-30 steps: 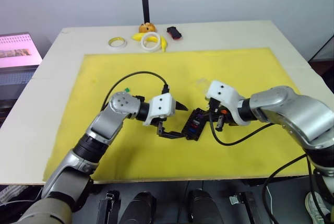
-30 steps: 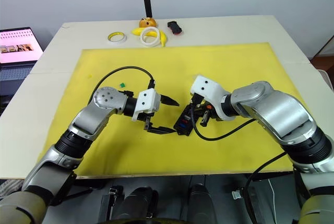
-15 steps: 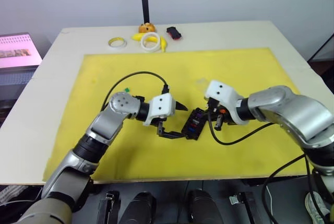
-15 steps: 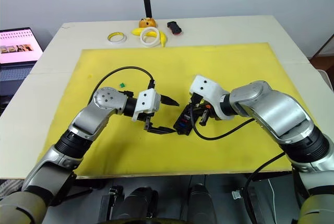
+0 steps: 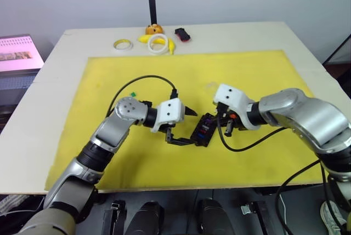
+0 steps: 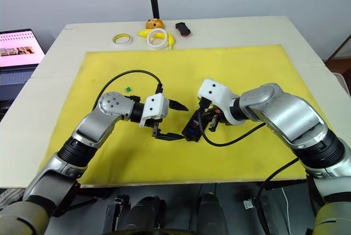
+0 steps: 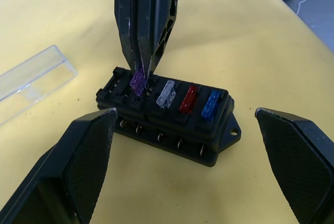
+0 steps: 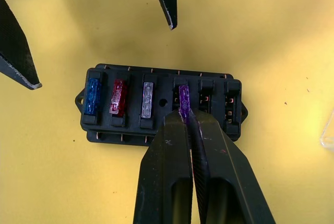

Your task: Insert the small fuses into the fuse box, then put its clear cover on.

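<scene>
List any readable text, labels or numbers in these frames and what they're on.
None readable.
Laptop screen: pink page with a picture strip, any text too small to read.
Fuse box and its fuses: no legible markings.
Clear cover: no print visible.

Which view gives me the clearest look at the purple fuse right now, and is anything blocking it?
Right wrist view: purple fuse sharp, right gripper hides its near end. Left wrist view: fuse visible, clear cover edges legible. Eye views: fuse box too small to tell slots.
</scene>
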### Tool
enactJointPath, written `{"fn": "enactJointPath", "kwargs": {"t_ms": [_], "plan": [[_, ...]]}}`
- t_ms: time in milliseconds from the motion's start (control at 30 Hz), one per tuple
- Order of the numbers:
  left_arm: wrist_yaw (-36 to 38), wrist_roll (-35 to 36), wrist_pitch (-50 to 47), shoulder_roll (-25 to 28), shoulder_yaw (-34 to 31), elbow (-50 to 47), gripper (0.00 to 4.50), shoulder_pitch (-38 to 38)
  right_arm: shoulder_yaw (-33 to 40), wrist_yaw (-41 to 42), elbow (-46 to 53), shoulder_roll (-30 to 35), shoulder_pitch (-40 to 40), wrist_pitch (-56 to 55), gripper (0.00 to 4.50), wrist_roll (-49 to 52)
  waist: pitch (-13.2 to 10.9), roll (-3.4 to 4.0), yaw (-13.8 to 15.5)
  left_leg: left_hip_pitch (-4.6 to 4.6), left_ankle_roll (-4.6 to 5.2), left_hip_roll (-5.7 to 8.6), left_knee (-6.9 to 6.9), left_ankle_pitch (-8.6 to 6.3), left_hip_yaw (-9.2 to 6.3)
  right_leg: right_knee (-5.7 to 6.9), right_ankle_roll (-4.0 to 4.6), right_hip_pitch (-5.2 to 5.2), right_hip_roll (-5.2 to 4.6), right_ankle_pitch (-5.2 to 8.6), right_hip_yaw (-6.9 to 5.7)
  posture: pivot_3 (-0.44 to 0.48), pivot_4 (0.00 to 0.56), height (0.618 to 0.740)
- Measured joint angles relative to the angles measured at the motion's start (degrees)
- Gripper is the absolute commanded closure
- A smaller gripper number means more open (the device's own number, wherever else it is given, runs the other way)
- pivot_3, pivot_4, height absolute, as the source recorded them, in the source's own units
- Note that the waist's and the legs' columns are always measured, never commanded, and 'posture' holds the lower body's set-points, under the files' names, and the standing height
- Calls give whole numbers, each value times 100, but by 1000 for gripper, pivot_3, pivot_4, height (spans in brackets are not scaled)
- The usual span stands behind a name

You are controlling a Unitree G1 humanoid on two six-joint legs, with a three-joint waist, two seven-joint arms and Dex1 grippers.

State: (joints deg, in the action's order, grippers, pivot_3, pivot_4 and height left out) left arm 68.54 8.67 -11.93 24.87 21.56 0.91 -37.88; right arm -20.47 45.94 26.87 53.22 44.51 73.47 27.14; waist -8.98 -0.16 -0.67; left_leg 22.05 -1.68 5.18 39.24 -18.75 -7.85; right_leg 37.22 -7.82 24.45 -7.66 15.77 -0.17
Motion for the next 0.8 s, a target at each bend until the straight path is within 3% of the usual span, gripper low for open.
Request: {"fn": "enactJointPath", "kwargs": {"t_ms": [733,800], "plan": [[-2,-26,1,-32,0,3,28,-1,-11,-41,105,4,13,118,4500,-8,0,0,2,0,0,0,0,0,0,0,0,0,0,0,0,0,150,740],[-1,-29,2,-31,0,6,0,-1,25,-51,127,2,-12,122,3829,6,0,0,5,0,0,0,0,0,0,0,0,0,0,0,0,0,150,740]]}}
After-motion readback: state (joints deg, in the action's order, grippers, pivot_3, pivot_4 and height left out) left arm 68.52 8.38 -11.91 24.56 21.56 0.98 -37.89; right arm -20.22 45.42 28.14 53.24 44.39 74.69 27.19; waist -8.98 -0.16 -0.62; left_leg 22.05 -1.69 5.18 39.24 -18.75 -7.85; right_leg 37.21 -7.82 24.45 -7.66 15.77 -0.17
